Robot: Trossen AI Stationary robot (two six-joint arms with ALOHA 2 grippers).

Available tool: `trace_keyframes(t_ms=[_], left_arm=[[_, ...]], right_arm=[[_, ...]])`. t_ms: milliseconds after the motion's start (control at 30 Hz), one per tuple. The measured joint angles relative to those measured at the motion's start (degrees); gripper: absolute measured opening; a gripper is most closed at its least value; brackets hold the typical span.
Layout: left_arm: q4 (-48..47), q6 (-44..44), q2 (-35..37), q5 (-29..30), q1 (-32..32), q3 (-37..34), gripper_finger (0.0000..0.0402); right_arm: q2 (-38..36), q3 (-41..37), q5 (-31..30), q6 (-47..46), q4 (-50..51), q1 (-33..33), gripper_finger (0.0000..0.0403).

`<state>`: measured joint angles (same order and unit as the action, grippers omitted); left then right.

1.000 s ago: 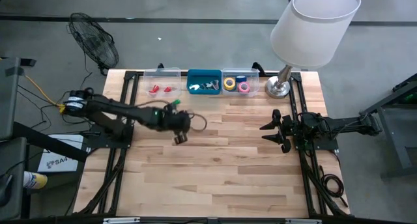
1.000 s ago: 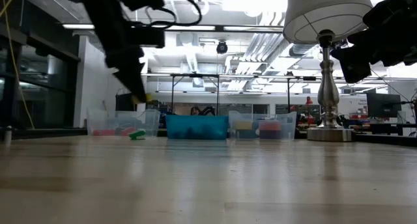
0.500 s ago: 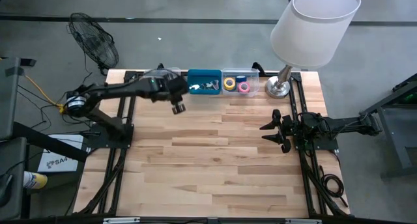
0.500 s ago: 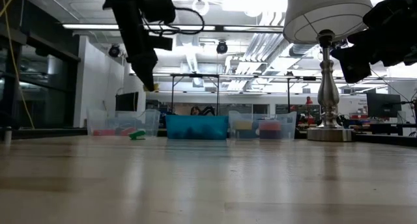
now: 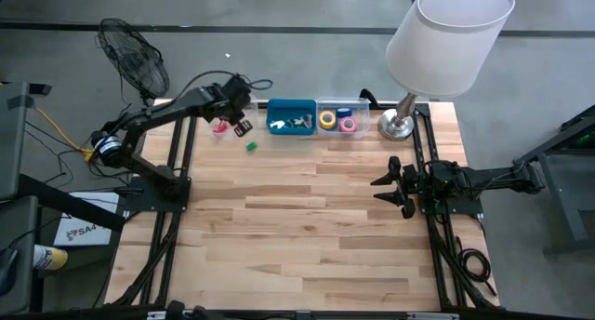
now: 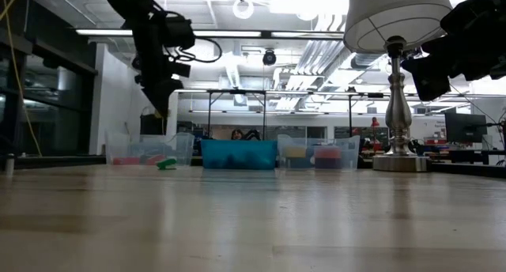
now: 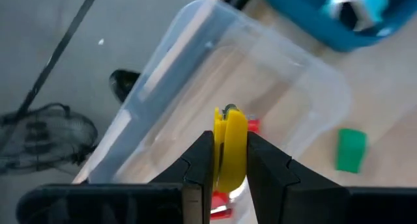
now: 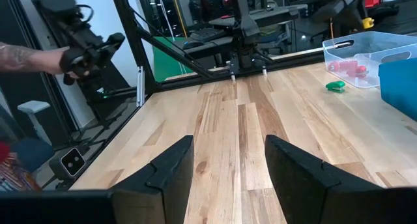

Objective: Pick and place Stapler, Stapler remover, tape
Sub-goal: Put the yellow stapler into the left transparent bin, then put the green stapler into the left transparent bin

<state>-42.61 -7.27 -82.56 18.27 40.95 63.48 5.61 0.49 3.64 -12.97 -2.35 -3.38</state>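
The left gripper [image 7: 229, 160] pinches a small flat yellow plastic piece [image 7: 230, 149] edge-on between its fingers directly above the clear plastic bin [image 5: 230, 104] at the table's far left, which looks like the line-up for dropping it among the red pieces [image 5: 221, 127] inside; a green blocky piece [image 5: 250, 146] lies on the wood just outside. The left arm stretches far forward, wrist tipped down. The right gripper [image 5: 389, 188] waits at the table's right edge, fingers spread and empty, while the tape rolls [image 5: 337, 121] sit in the clear bin beside the blue one.
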Motion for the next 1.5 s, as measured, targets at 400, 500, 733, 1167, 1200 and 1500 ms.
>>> trace_keyframes(t_ms=[400,500,733,1167,1200,1500], left_arm=[[2.25,-3.04,-3.3,-4.55,8.34,-2.78,0.0065],[2.76,-3.55,-4.54,-5.7,9.89,-2.78,0.0065],[3.1,-4.58,-7.66,-7.82,11.24,-2.8,0.0065],[3.41,-4.52,-9.05,-8.65,11.19,-2.84,0.0133],[3.41,-4.52,-9.05,-8.82,11.19,-2.84,0.0143],[2.61,-4.76,-9.01,-10.83,11.19,-2.84,0.0212]], right_arm=[[0.0,0.0,-0.02,0.0,-0.02,0.0,0.0181],[0.0,0.0,0.0,0.01,-0.01,0.01,0.0181],[0.0,0.02,0.0,0.0,-0.02,0.0,0.0181],[0.0,0.02,-0.02,0.0,-0.01,0.0,0.0181],[0.0,0.01,-0.02,0.01,-0.01,0.0,0.0181],[0.0,0.01,-0.02,0.01,0.0,0.01,0.0181]])
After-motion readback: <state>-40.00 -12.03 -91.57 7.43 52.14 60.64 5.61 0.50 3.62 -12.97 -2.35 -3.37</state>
